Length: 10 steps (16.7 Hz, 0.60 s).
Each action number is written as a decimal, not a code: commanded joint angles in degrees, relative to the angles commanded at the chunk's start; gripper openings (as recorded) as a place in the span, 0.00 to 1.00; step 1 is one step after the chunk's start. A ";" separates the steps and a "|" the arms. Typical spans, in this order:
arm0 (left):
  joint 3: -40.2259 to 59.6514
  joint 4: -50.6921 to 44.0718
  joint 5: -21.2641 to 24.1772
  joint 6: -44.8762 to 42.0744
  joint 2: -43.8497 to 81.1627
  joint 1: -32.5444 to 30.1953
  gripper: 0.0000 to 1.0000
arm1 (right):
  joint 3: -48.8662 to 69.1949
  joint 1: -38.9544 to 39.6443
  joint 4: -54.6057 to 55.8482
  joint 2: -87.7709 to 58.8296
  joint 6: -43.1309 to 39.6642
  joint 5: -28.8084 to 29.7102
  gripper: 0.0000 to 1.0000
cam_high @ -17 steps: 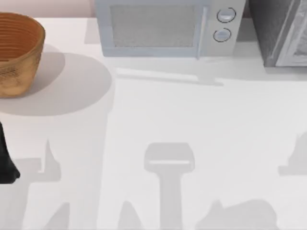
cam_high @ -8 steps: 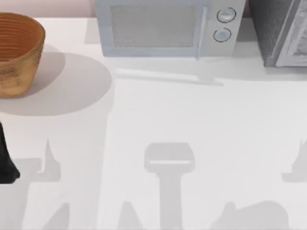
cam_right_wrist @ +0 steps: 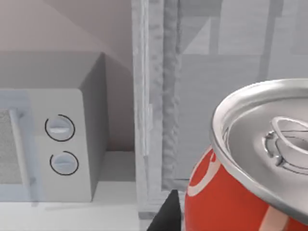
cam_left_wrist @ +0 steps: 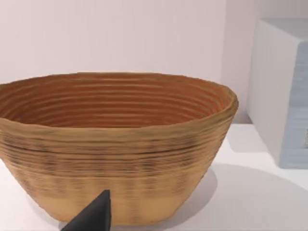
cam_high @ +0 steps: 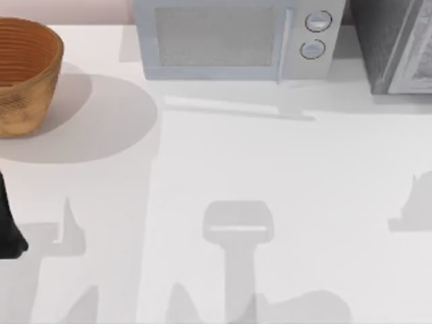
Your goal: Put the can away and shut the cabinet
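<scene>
While the right claw (cam_right_wrist: 231, 219) grips the can (cam_right_wrist: 260, 159), one dark finger (cam_right_wrist: 166, 215) lies against the can's red side, so this claw is closed around it. The can hangs close before the cabinet (cam_high: 385, 40), which stands at the far right corner of the bench (cam_high: 270, 162).

Just beside the cabinet, along the far edge, stands a pale microwave (cam_high: 229, 40) with two round dials on its right side. In the right wrist view the cabinet's light grey door frame rises between the microwave and the can, with grey panels behind it. Nothing stands between the can and that frame. A woven basket (cam_high: 27, 74) sits at the far left corner, well apart from the cabinet.

The can has a red body with a curl of white lettering and a bright silver top with a pull tab. Its base is out of sight. The silver top faces up towards the wrist camera, and the long axis leans in that picture; whether it stands upright over the bench cannot be told.

At the bench's left edge the left arm (cam_high: 8, 223) is parked, its left claw (cam_left_wrist: 91, 219) near the basket. Whether that claw is wide or narrow cannot be told.
</scene>
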State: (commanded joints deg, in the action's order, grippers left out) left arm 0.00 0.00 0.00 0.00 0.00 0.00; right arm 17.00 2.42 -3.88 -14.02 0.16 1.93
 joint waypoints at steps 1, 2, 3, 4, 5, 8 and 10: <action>0.00 0.00 0.00 0.00 0.00 0.00 1.00 | 4.55 0.47 -1.11 -3.53 0.00 0.54 0.00; 0.00 0.00 0.00 0.00 0.00 0.00 1.00 | 9.46 0.97 -2.31 -7.31 0.01 1.12 0.00; 0.00 0.00 0.00 0.00 0.00 0.00 1.00 | 14.66 1.48 -3.60 -11.29 0.03 1.74 0.00; 0.00 0.00 0.00 0.00 0.00 0.00 1.00 | 20.08 2.00 -4.94 -15.41 0.06 2.37 0.00; 0.00 0.00 0.00 0.00 0.00 0.00 1.00 | 25.65 2.53 -6.32 -19.62 0.10 3.02 0.00; 0.00 0.00 0.00 0.00 0.00 0.00 1.00 | 42.59 4.13 -10.51 -32.29 0.29 4.95 0.00; 0.00 0.00 0.00 0.00 0.00 0.00 1.00 | 53.43 5.17 -13.14 -40.27 0.44 6.14 0.00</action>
State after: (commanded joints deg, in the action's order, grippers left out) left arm 0.00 0.00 0.00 0.00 0.00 0.00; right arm 70.43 7.59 -17.03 -54.29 0.59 8.08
